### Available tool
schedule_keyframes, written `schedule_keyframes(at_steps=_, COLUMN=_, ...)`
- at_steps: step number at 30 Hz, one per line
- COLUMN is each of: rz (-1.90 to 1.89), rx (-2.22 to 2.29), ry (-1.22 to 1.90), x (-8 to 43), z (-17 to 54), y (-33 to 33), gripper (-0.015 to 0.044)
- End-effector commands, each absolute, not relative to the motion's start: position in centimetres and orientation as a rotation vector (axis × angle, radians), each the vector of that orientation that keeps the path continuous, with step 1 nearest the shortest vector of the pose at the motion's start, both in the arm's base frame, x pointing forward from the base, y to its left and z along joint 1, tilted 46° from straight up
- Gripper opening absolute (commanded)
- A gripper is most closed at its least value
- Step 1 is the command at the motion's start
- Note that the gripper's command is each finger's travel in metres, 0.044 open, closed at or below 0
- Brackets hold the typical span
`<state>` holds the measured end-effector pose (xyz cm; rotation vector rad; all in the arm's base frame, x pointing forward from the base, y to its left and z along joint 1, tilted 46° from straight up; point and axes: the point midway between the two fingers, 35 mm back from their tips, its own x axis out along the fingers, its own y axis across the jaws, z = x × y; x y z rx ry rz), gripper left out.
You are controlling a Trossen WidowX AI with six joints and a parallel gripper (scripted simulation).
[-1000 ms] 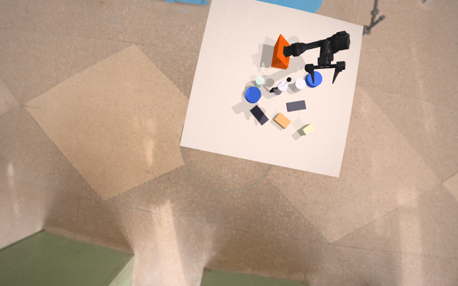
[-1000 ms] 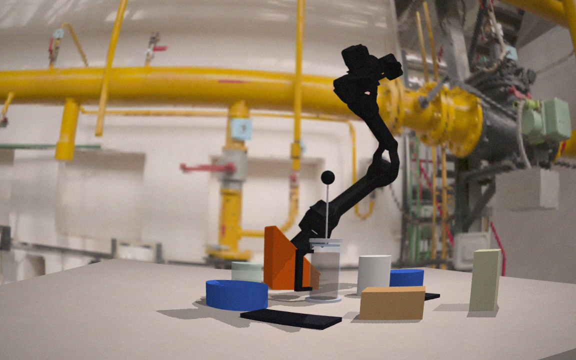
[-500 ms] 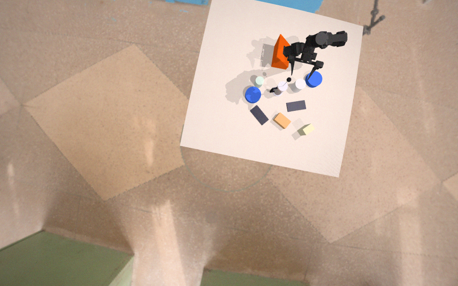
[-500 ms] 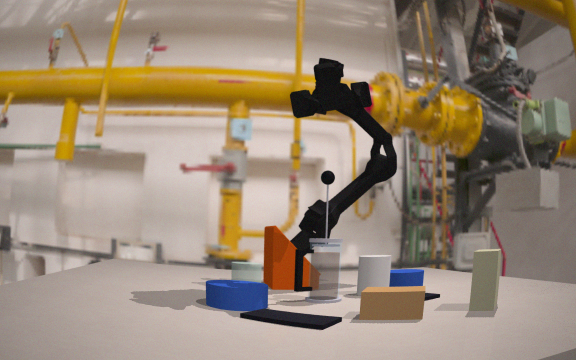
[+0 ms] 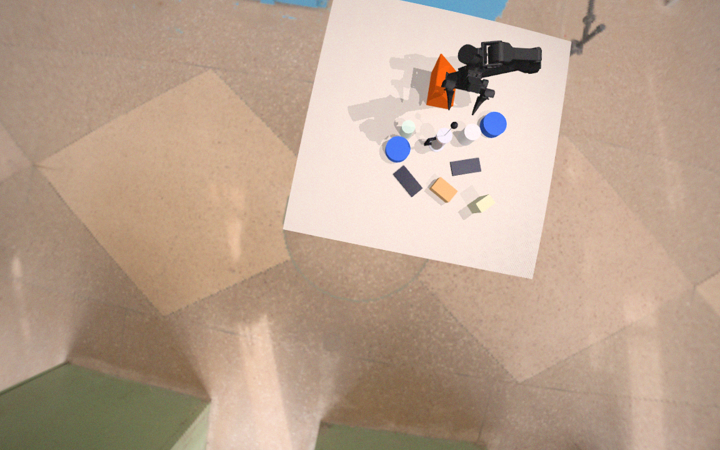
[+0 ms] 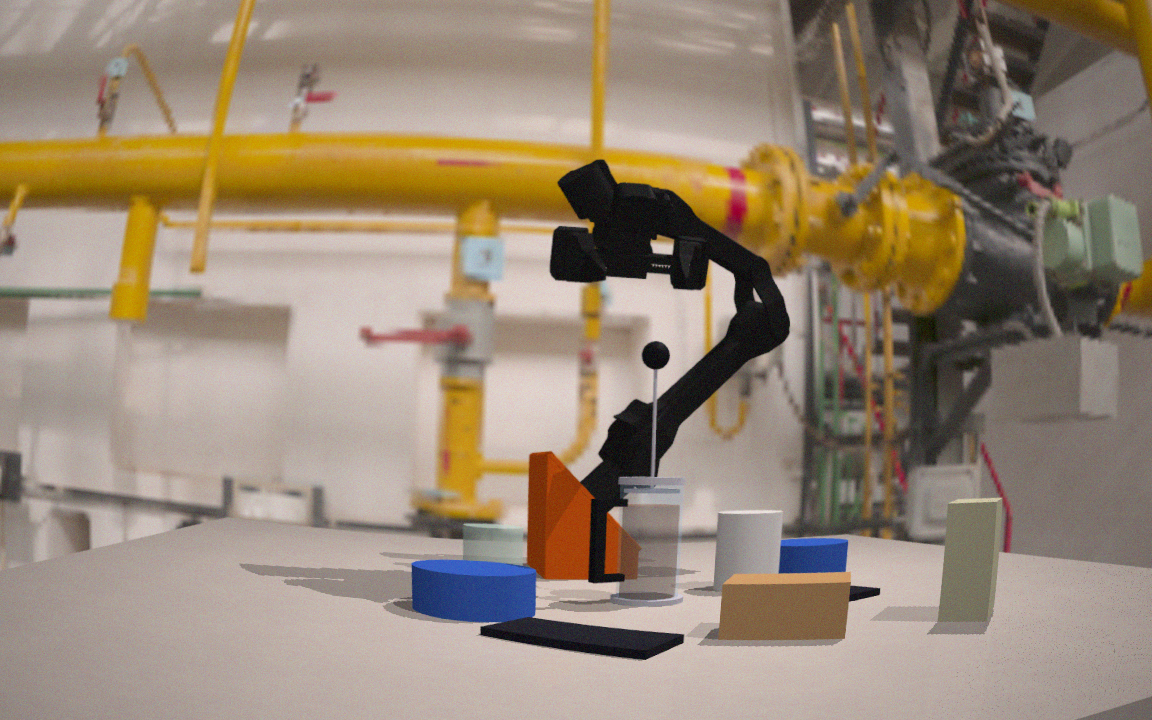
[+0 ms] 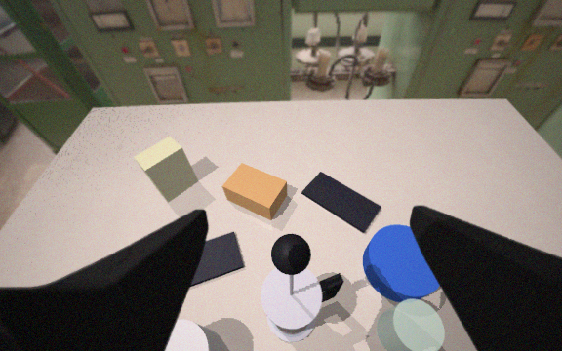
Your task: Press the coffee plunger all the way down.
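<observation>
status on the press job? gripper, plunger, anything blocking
Black parallel-jaw gripper open, empty, high above the black ball plunger knob. Clear glass coffee press upright, plunger fully up. Nothing between gripper and knob; white cylinder close beside.

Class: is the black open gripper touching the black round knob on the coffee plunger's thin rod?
Apart. The exterior view shows the gripper well above the knob, with background wall visible between them. Its jaws stand wide open and hold nothing.
</observation>
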<state>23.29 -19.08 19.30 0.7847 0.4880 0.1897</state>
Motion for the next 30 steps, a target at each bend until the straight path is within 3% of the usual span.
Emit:
schedule_keyframes(at_steps=1, rz=0.242, rx=0.761, ry=0.48, x=22.1, z=17.0, y=-16.4, gripper=0.044)
schedule_keyframes(at_steps=30, rz=0.246, rx=0.757, ry=0.482, x=24.8, z=14.1, y=-13.2, gripper=0.044)
